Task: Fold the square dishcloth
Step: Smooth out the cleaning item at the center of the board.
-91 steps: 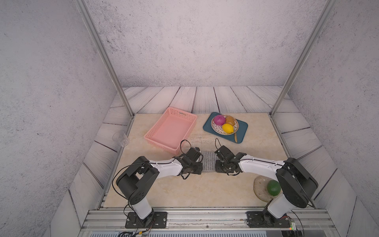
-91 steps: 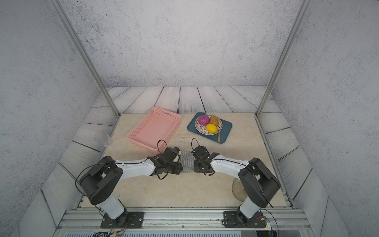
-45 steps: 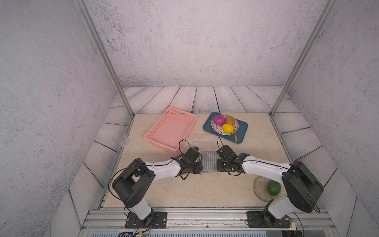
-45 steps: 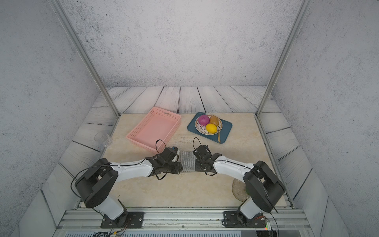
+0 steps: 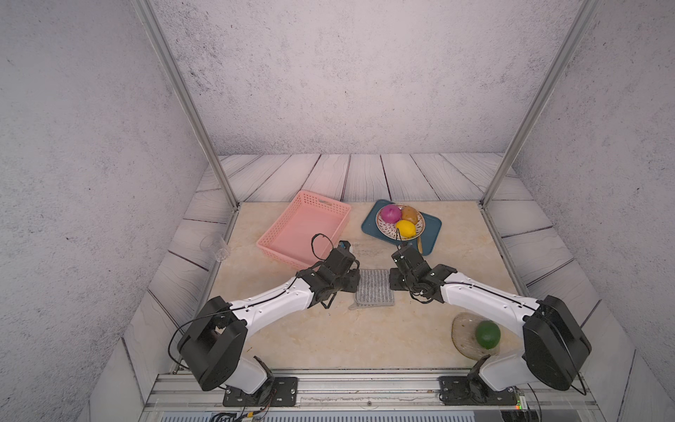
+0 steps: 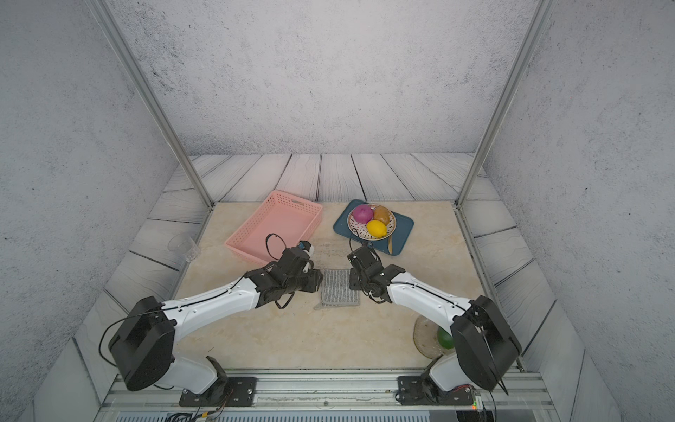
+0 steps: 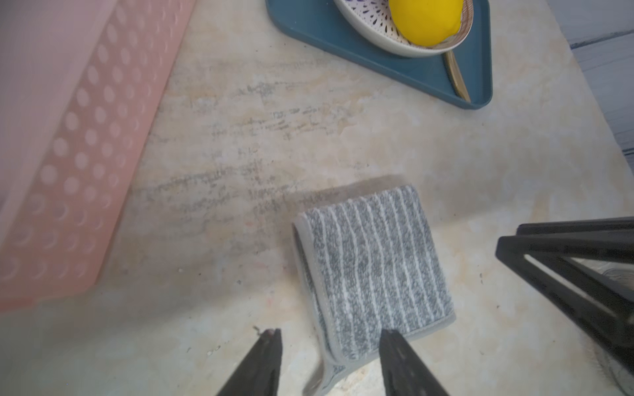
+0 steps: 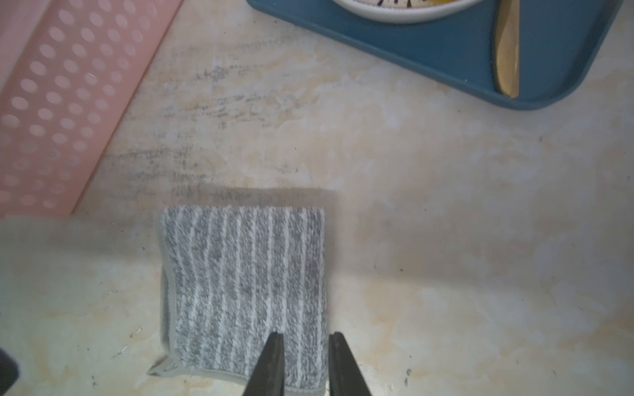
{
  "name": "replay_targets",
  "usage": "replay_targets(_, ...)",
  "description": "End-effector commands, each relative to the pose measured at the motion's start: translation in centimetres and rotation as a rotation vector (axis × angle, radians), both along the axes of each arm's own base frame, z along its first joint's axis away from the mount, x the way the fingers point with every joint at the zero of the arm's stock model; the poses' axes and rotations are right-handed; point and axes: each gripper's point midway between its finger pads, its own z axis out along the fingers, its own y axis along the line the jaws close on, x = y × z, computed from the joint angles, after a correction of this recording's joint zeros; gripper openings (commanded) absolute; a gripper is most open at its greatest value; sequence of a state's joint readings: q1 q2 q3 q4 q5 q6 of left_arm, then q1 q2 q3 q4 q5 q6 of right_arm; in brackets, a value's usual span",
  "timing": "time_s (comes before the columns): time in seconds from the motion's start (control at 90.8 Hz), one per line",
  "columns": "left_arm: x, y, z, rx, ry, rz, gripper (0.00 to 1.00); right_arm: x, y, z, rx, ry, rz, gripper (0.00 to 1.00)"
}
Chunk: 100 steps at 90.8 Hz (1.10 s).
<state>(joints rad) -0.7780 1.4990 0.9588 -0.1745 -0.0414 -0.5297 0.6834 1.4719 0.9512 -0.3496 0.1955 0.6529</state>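
The square dishcloth (image 5: pixel 374 286) (image 6: pixel 339 288), grey with fine white stripes, lies flat on the table, folded into a small rectangle. A trim loop sticks out at its near left corner. My left gripper (image 5: pixel 356 283) (image 6: pixel 319 281) is above its left edge. In the left wrist view this gripper (image 7: pixel 331 334) is open, with the cloth's (image 7: pixel 374 260) corner well below the spread fingers. My right gripper (image 5: pixel 391 283) (image 6: pixel 351 281) is above the right edge. In the right wrist view its (image 8: pixel 306 337) fingers stand a narrow gap apart over the cloth's (image 8: pixel 240 281) flat edge.
A pink basket (image 5: pixel 305 228) stands behind my left gripper. A blue tray (image 5: pixel 433 237) holds a plate of fruit (image 5: pixel 400 223) and a spoon (image 8: pixel 506 51) behind my right gripper. A translucent round mat (image 5: pixel 464 336) with a green fruit (image 5: pixel 487 334) lies near the right arm's base. A clear cup (image 5: pixel 215 244) stands off the table's left.
My left gripper's jaws have opened wider above the cloth. Both wrists have risen and tilted. The folded cloth has stayed in place.
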Motion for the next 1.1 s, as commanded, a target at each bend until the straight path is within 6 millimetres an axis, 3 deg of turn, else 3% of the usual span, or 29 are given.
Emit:
replay_targets(0.0,1.6,-1.0,-0.3,0.028,-0.013,-0.037,0.49,1.5,1.1,-0.1,0.02,-0.002,0.035,0.22)
replay_targets(0.231,3.7,-2.7,-3.3,0.006,0.062,-0.066,0.42,3.8,2.5,-1.8,0.081,0.047,0.05,0.21)
replay_targets(0.495,5.3,-1.8,-6.6,-0.026,0.142,-0.028,0.39,5.4,2.5,-4.8,0.118,0.108,0.024,0.2)
replay_targets(0.837,5.4,-1.2,-9.8,-0.025,0.211,-0.004,0.36,5.9,1.5,-7.6,0.124,0.166,-0.012,0.19)
replay_targets(1.09,5.1,-0.2,-10.7,0.002,0.239,0.045,0.35,5.9,1.1,-8.5,0.128,0.185,-0.023,0.19)
